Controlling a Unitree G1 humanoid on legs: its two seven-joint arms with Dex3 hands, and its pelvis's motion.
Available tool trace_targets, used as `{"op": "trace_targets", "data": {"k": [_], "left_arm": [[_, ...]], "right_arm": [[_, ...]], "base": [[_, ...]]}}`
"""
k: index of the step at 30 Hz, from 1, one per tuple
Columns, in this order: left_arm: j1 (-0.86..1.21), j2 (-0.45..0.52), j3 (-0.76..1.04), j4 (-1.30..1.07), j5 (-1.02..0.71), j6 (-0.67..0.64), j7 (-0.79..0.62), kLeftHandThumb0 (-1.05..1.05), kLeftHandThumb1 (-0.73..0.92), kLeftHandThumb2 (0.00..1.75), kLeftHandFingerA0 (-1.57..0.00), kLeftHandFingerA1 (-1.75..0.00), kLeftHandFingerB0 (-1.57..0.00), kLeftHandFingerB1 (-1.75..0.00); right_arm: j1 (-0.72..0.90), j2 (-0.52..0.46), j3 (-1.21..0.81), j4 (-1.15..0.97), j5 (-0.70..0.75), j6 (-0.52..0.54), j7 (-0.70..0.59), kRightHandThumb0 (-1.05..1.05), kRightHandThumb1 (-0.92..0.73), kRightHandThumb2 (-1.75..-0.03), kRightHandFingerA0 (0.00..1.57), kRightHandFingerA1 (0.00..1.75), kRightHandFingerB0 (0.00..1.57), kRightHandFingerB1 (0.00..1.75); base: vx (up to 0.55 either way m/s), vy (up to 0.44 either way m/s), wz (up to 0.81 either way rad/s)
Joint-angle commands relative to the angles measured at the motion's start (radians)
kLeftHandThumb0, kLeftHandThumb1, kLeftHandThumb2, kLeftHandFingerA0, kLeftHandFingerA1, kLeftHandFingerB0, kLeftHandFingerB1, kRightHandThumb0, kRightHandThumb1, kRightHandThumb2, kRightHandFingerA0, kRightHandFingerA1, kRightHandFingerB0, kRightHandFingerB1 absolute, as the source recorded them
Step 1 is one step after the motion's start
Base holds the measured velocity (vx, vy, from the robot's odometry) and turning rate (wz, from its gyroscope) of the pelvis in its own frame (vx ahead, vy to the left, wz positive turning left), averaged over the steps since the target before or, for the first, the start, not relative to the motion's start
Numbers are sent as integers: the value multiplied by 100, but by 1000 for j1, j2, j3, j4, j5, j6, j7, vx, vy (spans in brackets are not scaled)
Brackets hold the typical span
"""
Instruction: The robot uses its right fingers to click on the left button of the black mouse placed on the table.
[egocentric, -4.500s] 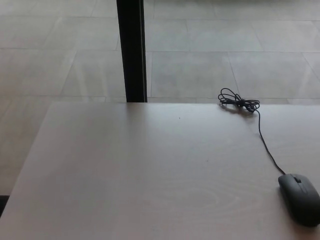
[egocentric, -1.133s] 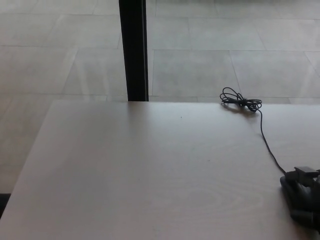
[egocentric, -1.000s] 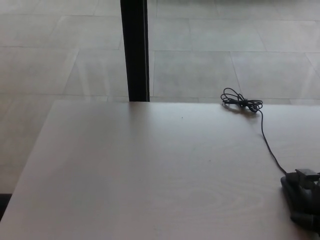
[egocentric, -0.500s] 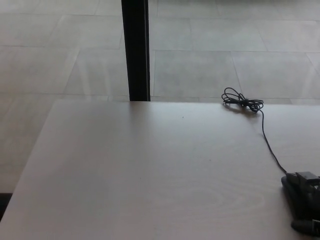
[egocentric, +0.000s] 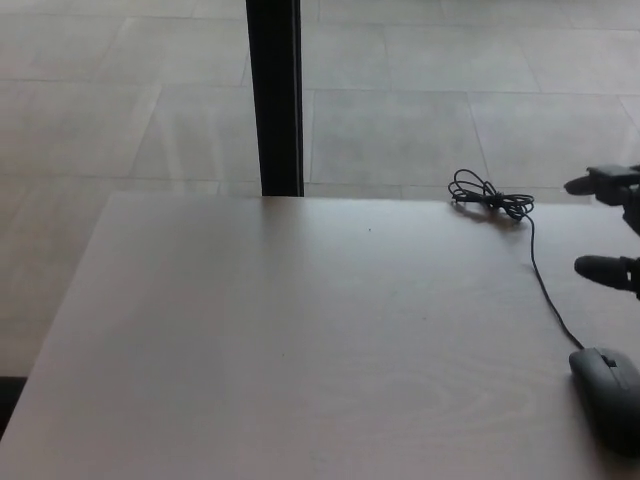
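Note:
The black mouse (egocentric: 610, 398) lies on the pale table (egocentric: 300, 340) at the lower right, partly cut off by the picture's edge. Its thin cable runs up to a coiled bundle (egocentric: 488, 196) near the table's far edge. My right hand (egocentric: 612, 228) enters at the right edge, raised above the table and well beyond the mouse. Two of its black fingers (egocentric: 600, 268) point left, spread apart and holding nothing. It does not touch the mouse. My left hand does not show.
A black vertical post (egocentric: 274, 95) stands behind the table's far edge. Beyond it lies a grey tiled floor (egocentric: 420, 110). The table's left edge (egocentric: 62, 300) runs diagonally down to the lower left corner.
My right hand has lifted off the mouse and moved up and away, leaving the whole mouse uncovered. The camera has shifted slightly, so the whole picture sits a little further right.

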Motion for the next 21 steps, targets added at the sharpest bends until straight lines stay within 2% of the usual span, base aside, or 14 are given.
{"op": "trace_targets", "data": {"k": [1,2,3,4,5,6,15,16,17,18,20,21], "left_arm": [[8,13,0,-3,-9,-12,-12,-91,73,84,-72,-58,-58,-52],[9,13,6,-4,-15,-8,-13,-91,73,84,-72,-58,-58,-52],[8,13,4,-2,-14,-9,-13,-85,89,66,-75,-52,-63,-48],[10,14,6,-1,-15,-9,-13,-85,89,66,-75,-52,-63,-48],[11,14,8,-1,-17,-10,-16,-91,72,84,-72,-59,-58,-53],[10,14,5,6,-13,-13,-11,-85,88,67,-77,-53,-65,-48],[14,13,-1,7,-13,-10,-9,-85,90,66,-77,-53,-64,-48],[18,10,-4,7,-10,-16,-13,-92,73,86,-74,-59,-60,-53],[19,10,-6,6,-9,-15,-13,-86,90,68,-75,-53,-63,-48],[18,11,-8,4,-7,-10,-7,-86,90,67,-75,-52,-65,-47],[19,7,-6,4,-10,-11,4,-86,91,67,-74,-51,-64,-47],[22,5,-7,4,-9,-15,-2,-86,90,68,-73,-52,-64,-48]], "right_arm": [[-60,-47,-67,21,46,10,29,-66,-65,-104,21,52,39,54],[-65,-47,-79,18,54,12,39,-66,-65,-104,21,52,39,54],[-61,-52,-99,12,67,7,38,-67,-65,-105,21,53,40,55],[-65,-47,-101,14,64,6,41,-67,-65,-105,21,53,40,55],[-56,-50,-120,4,76,6,37,-65,-63,-104,22,53,41,55],[-37,-68,-144,-22,84,18,45,-65,-64,-103,21,53,40,55],[188,-142,-366,-176,182,76,93,-64,-63,-102,21,53,40,55],[226,-145,-399,-182,198,59,79,-62,-61,-100,23,54,40,55],[266,-147,-429,-187,204,56,65,-61,-61,-99,26,54,41,55],[328,-139,-483,-178,240,22,35,-52,-74,-62,42,46,47,41],[407,-124,-552,-145,281,-18,0,-51,-73,-61,44,42,47,41],[435,-106,-587,-124,307,-13,-6,-56,-59,-95,33,54,40,53]], "base": [[0,0,0],[0,0,0],[0,0,0],[0,0,0],[0,0,0],[0,0,0],[0,0,0],[0,0,0],[0,0,0],[0,0,0],[0,0,0],[0,0,0]]}}
